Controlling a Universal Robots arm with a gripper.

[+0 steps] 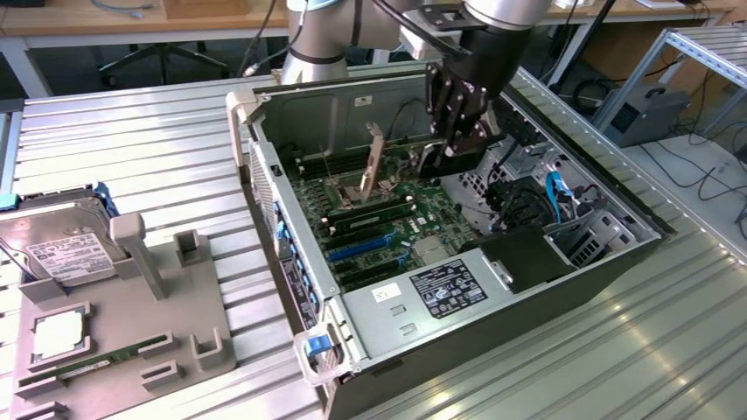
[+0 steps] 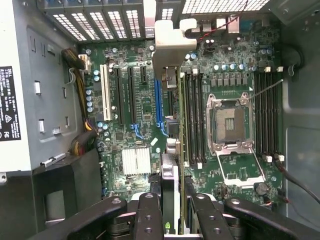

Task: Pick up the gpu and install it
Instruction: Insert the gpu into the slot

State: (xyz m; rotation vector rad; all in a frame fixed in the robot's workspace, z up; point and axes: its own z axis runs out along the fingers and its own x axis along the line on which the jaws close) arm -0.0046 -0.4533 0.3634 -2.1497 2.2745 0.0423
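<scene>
Over the motherboard [image 2: 145,107] inside the open computer case [image 1: 513,341] on the desk [image 1: 140,149], gripping the gpu [image 2: 170,180] between narrow-set fingers [image 2: 149,212], card held upright on its edge. Lined up between the blue slot [image 2: 158,100] and the memory slots [image 2: 192,115], silver bracket [image 2: 169,47] toward the vented rear wall [image 2: 100,20]; cannot tell whether seated. Well apart at the exterior view's left, a grey holder [image 1: 129,324] with a hard drive [image 1: 59,249] at its far end.
</scene>
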